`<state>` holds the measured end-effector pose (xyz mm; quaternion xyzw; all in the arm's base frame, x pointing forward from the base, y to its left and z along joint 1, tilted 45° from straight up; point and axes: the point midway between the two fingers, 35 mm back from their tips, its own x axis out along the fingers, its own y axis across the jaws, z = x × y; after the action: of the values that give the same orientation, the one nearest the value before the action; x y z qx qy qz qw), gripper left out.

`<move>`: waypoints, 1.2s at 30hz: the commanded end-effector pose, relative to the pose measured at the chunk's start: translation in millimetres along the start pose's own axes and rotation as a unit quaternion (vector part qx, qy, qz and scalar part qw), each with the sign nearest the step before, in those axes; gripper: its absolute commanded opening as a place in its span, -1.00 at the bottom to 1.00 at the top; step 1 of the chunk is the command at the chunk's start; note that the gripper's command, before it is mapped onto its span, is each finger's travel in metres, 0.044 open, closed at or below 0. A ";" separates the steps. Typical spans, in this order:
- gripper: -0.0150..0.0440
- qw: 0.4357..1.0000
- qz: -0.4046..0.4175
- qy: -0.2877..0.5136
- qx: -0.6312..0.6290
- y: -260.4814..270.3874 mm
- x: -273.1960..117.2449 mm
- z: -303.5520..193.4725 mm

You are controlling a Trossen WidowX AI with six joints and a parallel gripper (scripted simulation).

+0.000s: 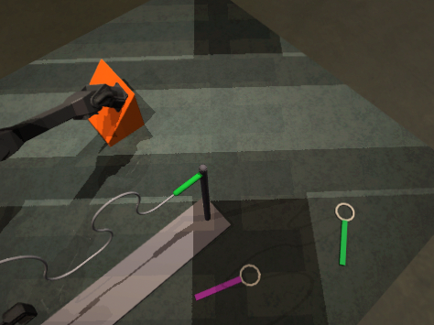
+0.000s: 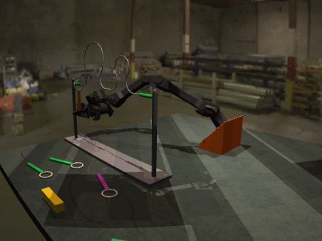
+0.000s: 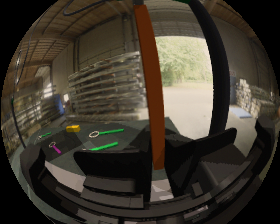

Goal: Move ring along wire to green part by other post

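Note:
The ring (image 2: 78, 79) hangs around the green part at the far-left post (image 2: 75, 127) in the exterior view. Its orange handle (image 2: 79, 100) (image 3: 152, 90) points down. My gripper (image 2: 79, 113) (image 3: 158, 157) is shut on the lower part of the handle, beside that post, which shows as a dark post (image 3: 220, 90) on the right in the wrist view. The grey wire (image 2: 94, 42) bends up and down to the other green part (image 1: 188, 184) (image 2: 146, 95) at the nearer post (image 1: 205, 197) (image 2: 154, 136). The ring is outside the wrist view.
The posts stand on a pale base plate (image 2: 109, 157). The arm rises from an orange wedge (image 1: 102, 75) (image 2: 221, 139). On the table lie a yellow block (image 2: 52, 200) (image 3: 73, 128), a magenta-handled ring (image 1: 217, 288) (image 2: 102, 182) and several green-handled rings.

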<state>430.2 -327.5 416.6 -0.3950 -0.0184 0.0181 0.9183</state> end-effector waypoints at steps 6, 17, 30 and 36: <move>-1.00 1.000 0.000 -0.001 0.000 -0.3 0.4 5.2; -1.00 1.000 0.000 -0.001 0.000 -0.3 0.4 5.2; -1.00 0.997 0.000 0.078 0.001 8.5 -19.6 6.6; -1.00 0.991 0.001 0.133 0.002 15.2 -33.7 9.3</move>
<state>403.2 -316.1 415.3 -0.3925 0.0754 -0.0252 0.9163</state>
